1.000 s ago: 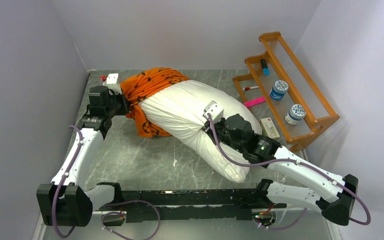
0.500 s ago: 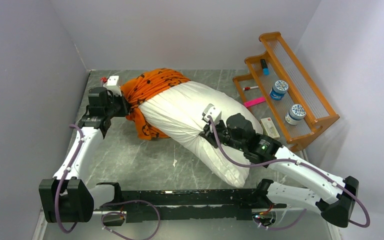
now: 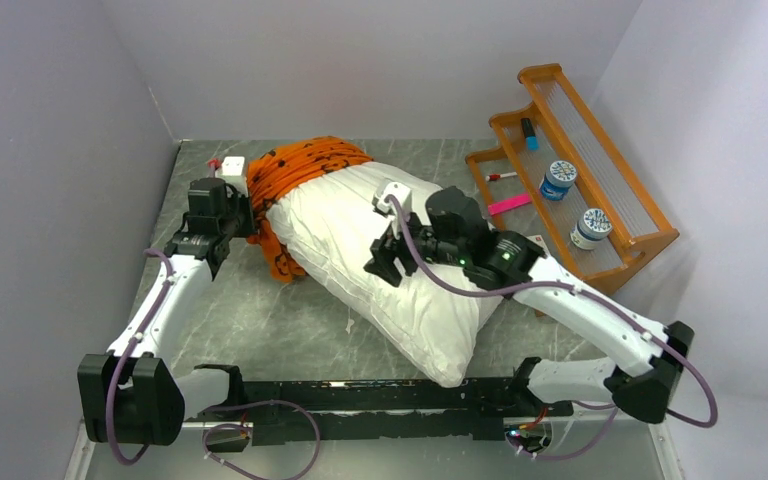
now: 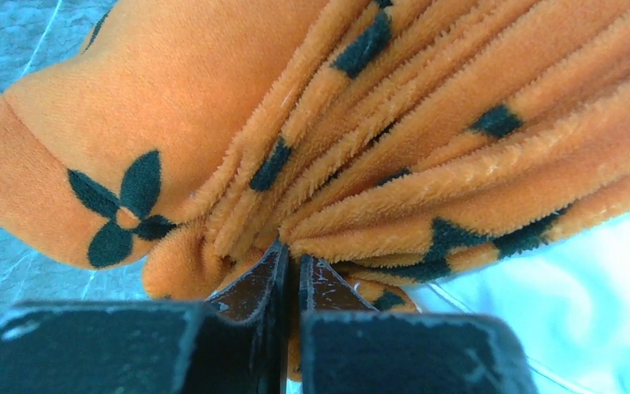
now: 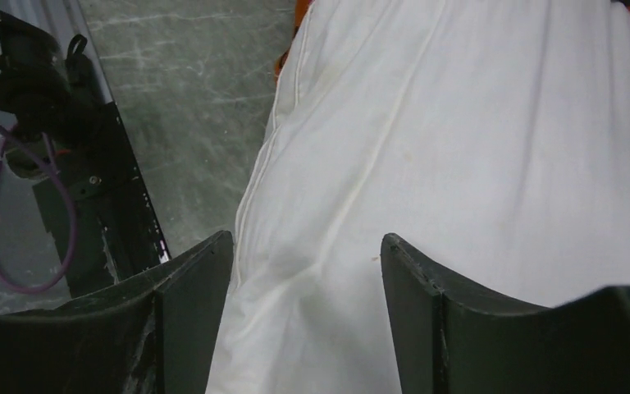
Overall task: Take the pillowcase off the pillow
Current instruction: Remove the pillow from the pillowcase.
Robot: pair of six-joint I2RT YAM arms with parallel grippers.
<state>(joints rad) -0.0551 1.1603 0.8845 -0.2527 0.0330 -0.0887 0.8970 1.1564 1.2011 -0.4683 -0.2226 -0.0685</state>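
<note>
The white pillow (image 3: 380, 260) lies diagonally across the table, its far left end still inside the bunched orange pillowcase (image 3: 295, 165). My left gripper (image 3: 243, 215) is shut on a gathered fold of the pillowcase (image 4: 394, 139) at the pillow's left side. In the left wrist view its fingertips (image 4: 272, 267) pinch the orange pile fabric. My right gripper (image 3: 385, 262) hovers over the middle of the pillow (image 5: 476, 139), open, with only white fabric showing between its fingers (image 5: 201, 275).
An orange wooden rack (image 3: 580, 170) with two jars (image 3: 558, 180), markers and a pink item (image 3: 509, 204) stands at the back right. Grey walls close in on the left, back and right. The black base rail (image 3: 380, 400) runs along the near edge.
My right gripper has let go of the pillow, opened, and moved up and left over its middle. The pillow's near end has swung toward the base rail. The left gripper shifted slightly down.
</note>
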